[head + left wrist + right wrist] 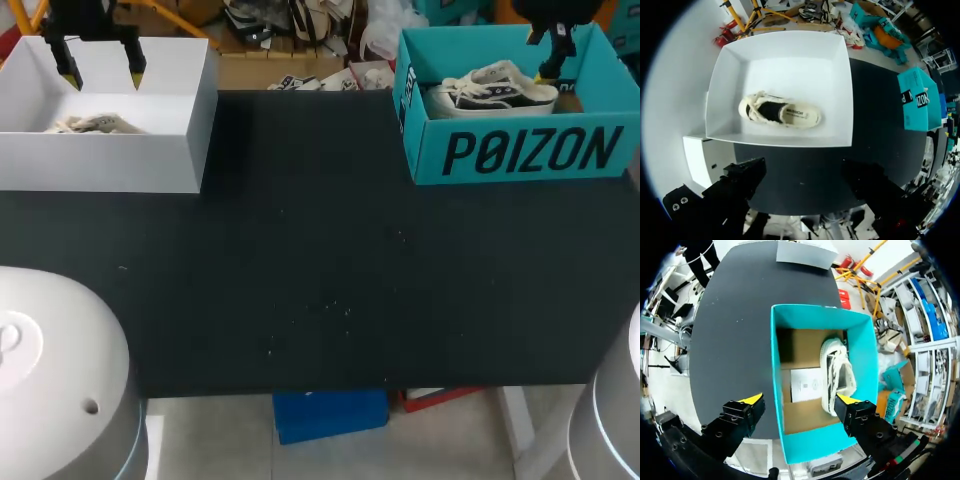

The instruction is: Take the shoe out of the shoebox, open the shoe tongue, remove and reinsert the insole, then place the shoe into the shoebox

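- The black table (320,300) runs bare from its near edge up to the teal shoebox (520,150), which sits at the table's far right corner with its lid off.
- Inside the teal shoebox a pale shoe (837,375) with dark sides lies on its sole along one long wall. A paper card (807,385) lies flat on the cardboard floor just beside it.
- The right gripper (800,400) hangs above the teal shoebox with its fingers spread wide and nothing between them. One yellow tip is over the shoe's end and the other is out past the box's opposite wall.
- Well apart from the teal shoebox, at the table's other far corner, stands a white box (100,160), also open. A second shoe (780,111), cream with a dark opening, lies on its sole in the middle of it.
- The left gripper (102,75) hovers over that white box, its fingers parted and empty.
- Judged from this, the first step is in hand: no shoe is out of a box yet, and the tongue and insole are untouched.
- The next move likely calls for the right gripper to shift over the shoe and drop into the teal shoebox. It would then close across the shoe's upper and lift straight up, clear of the walls and the card.
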Robot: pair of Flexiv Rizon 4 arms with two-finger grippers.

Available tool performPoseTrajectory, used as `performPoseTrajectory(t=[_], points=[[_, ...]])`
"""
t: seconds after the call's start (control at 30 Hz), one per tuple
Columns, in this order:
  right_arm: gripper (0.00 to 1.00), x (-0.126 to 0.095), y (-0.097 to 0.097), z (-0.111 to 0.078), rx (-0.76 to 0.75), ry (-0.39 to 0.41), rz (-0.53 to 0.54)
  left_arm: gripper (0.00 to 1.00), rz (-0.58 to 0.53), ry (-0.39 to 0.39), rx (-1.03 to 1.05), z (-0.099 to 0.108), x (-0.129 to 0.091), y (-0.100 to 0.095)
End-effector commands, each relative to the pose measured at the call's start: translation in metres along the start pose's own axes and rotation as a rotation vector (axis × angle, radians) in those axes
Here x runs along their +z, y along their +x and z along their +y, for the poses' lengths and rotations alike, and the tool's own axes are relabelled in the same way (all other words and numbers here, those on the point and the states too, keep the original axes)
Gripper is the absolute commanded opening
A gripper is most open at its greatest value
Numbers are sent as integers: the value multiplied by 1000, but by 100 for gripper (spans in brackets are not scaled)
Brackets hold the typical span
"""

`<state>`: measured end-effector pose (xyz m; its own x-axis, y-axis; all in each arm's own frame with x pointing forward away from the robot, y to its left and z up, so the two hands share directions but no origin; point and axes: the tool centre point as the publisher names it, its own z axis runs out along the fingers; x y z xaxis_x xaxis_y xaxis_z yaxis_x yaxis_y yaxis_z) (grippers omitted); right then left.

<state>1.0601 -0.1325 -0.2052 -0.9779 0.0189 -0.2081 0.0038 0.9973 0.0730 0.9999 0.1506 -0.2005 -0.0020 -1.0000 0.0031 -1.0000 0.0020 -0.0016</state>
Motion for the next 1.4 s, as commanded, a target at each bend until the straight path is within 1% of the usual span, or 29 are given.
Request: performPoseTrajectory(t=[0.03,0.07,0.1,0.13,0.17,0.23,0.27,0.3,0.33,0.57,0.83,1.0,1.17,1.4], points=[[82,23,-27,6,-300,-4,94,100,-1,-1,-1,0,-1,0],[79,27,-30,7,-301,-6,96,100,-1,-1,-1,0,-1,0],[71,32,-33,6,-301,-6,97,100,-1,-1,-1,0,-1,0],[68,37,-36,5,-301,-6,98,100,-1,-1,-1,0,-1,0],[69,42,-39,4,-301,-3,99,100,-1,-1,-1,0,-1,0],[64,51,-46,2,-309,9,102,100,-1,-1,-1,0,-1,0],[55,54,-49,1,-307,8,100,100,-1,-1,-1,0,-1,0],[49,59,-53,0,-303,9,97,100,-1,-1,-1,0,-1,0],[48,63,-56,-2,-302,10,97,100,-1,-1,-1,0,-1,0],[47,96,-78,-11,-278,38,88,100,-1,-1,-1,0,-1,0],[45,131,-94,-17,-212,51,81,100,-1,-1,-1,0,-1,0],[42,149,-97,-18,-181,57,76,100,-1,-1,-1,0,-1,0],[41,166,-95,-19,-159,61,87,100,-1,-1,-1,0,-1,0],[40,182,-92,-19,-141,60,96,100,-1,-1,-1,0,-1,0]])
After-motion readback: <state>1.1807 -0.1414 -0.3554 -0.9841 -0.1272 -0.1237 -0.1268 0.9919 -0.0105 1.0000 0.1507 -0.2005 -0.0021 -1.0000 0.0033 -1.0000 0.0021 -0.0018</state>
